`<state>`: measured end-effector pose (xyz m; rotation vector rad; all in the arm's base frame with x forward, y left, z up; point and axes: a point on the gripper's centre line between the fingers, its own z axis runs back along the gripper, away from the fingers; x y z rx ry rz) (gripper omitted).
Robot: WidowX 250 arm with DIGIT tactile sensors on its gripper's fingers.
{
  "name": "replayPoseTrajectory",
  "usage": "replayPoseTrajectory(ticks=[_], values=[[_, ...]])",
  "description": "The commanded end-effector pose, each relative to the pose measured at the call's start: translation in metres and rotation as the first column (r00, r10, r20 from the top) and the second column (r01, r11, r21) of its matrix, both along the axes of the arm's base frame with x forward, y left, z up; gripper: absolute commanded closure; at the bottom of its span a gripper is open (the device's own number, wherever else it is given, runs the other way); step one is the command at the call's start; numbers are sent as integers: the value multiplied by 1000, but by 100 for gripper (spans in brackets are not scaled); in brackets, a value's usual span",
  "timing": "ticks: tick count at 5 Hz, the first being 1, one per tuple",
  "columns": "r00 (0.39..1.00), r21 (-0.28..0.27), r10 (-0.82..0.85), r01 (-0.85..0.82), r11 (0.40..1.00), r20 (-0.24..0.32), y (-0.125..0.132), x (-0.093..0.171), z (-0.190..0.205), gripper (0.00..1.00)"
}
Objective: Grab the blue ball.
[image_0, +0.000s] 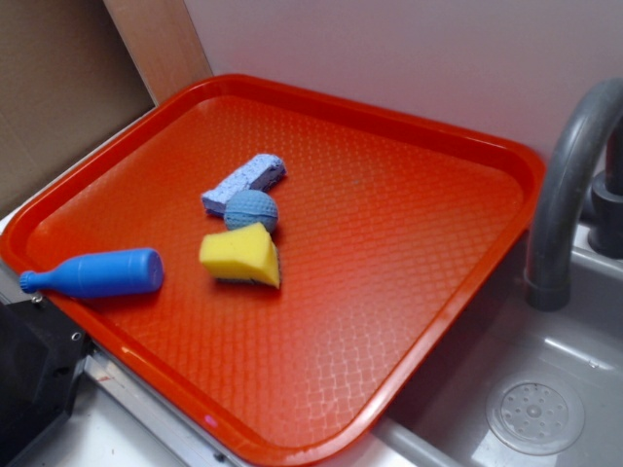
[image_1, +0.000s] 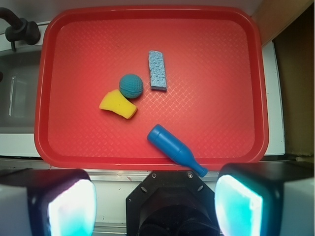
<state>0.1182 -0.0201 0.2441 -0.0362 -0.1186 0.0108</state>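
The gripper (image_1: 155, 204) hangs spread wide, well short of the red tray (image_1: 147, 12). Ahead and left, the yellow sponge wedge (image_1: 117, 104) touches the blue ball (image_1: 131, 86); closing fingers could catch the wedge or roll the ball away.

1. This looks like a small play kitchen
2. A grey sink (image_0: 545, 389) with a round drain (image_0: 534, 415) sits beside the worktop
3. A curved grey tap (image_0: 565, 185) bends over the sink
4. A red tray (image_0: 409, 243) holds sponges and toys
5. A plain pale wall (image_0: 409, 49) stands behind
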Motion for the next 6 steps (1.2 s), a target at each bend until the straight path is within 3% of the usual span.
replayPoseTrajectory(ticks=[1,2,3,6], values=[[1000,0,0,0,1000,0,0,0,0,0],[968,14,247,-248,969,43,-6,36,-35,0],[896,-4,442,-443,897,47,-7,58,-71,0],[896,-4,442,-443,897,47,-7,58,-71,0]])
